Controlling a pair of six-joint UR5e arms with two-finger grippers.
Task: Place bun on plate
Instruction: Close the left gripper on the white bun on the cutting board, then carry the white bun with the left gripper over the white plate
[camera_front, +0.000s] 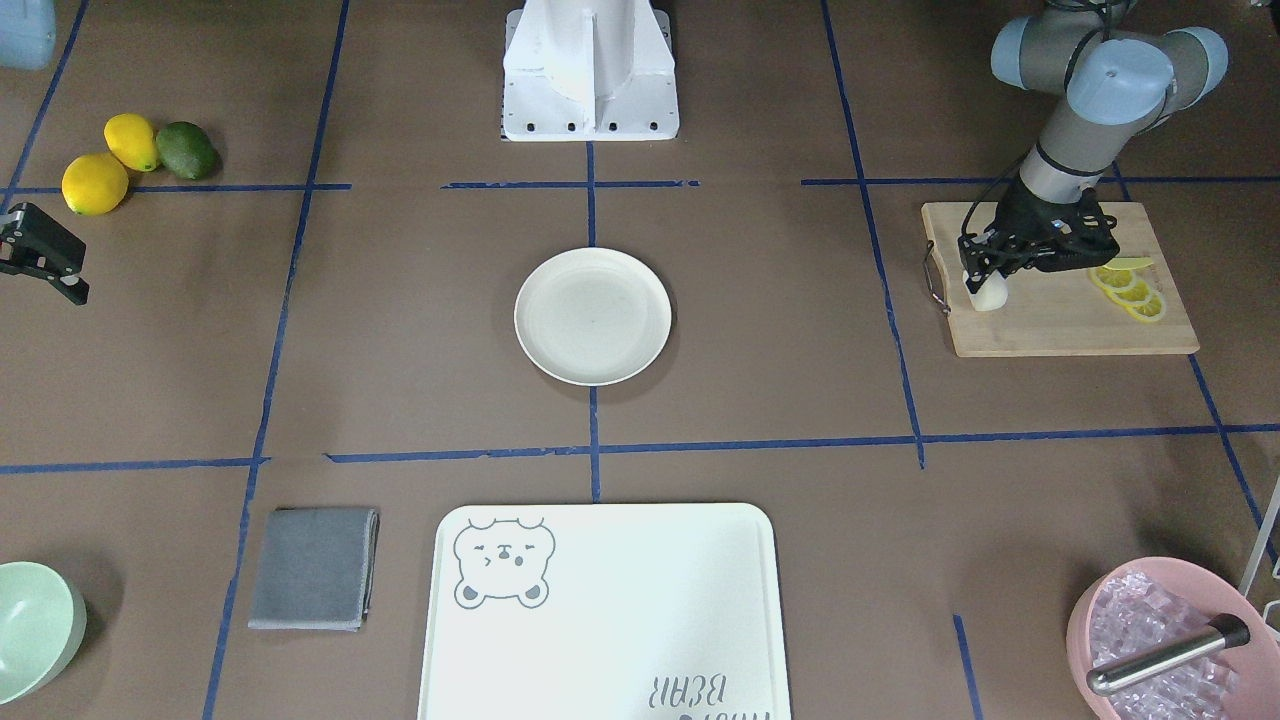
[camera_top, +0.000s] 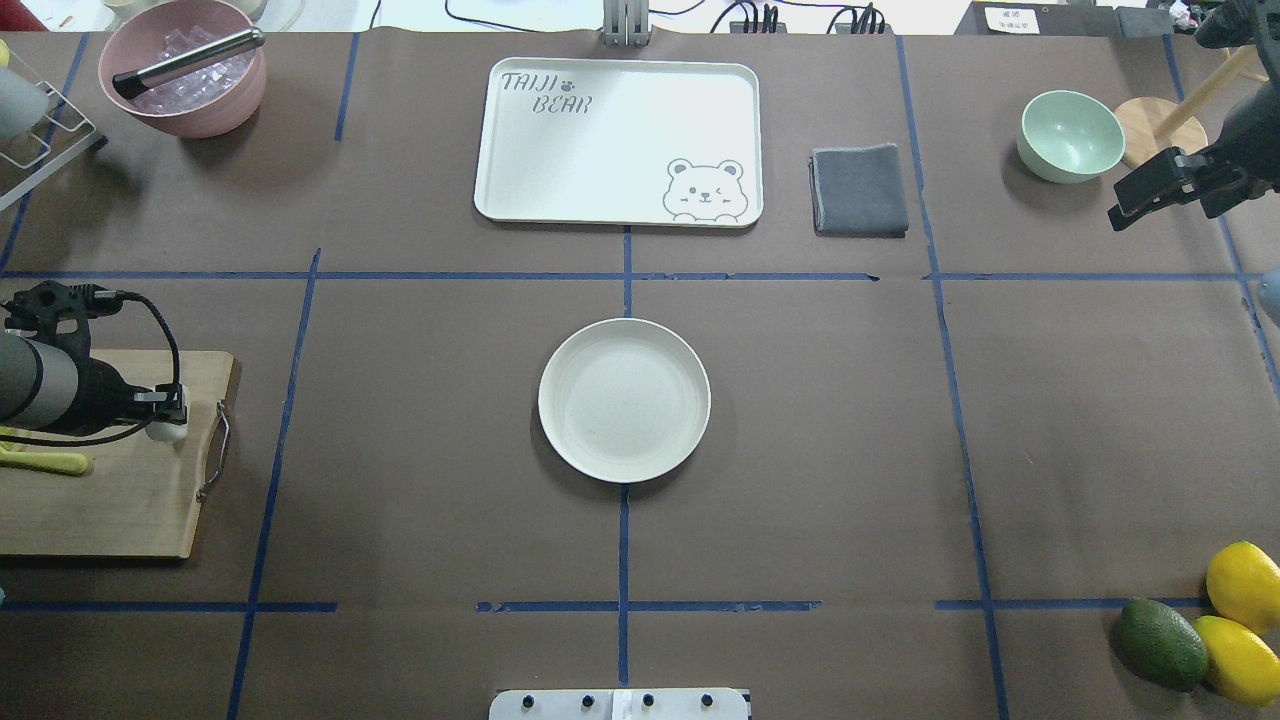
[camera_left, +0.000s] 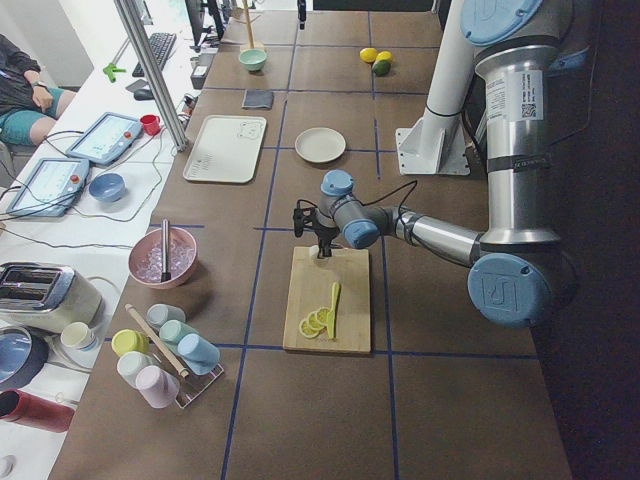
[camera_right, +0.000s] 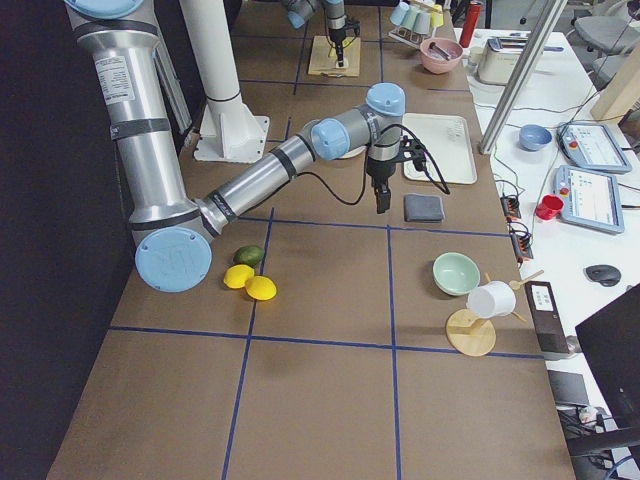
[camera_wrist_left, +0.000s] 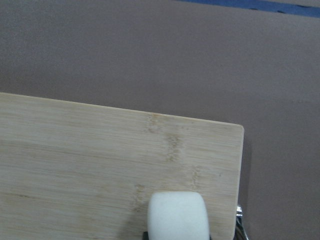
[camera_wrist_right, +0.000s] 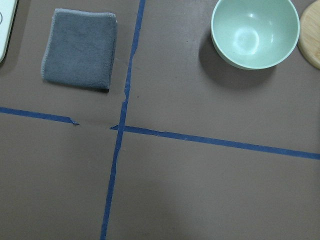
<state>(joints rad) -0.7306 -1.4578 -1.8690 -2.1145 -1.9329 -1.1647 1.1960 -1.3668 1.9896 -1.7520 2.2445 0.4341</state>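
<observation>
a robotics lab: blue tape grid (camera_front: 760, 445) on the table (camera_front: 780, 330), teach pendants (camera_left: 105, 137) and keyboard (camera_left: 160, 47) alongside.

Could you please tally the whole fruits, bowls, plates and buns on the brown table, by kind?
2 lemons
1 avocado
2 bowls: a mint-green bowl and a pink bowl
1 plate
1 bun
Total: 7
</observation>
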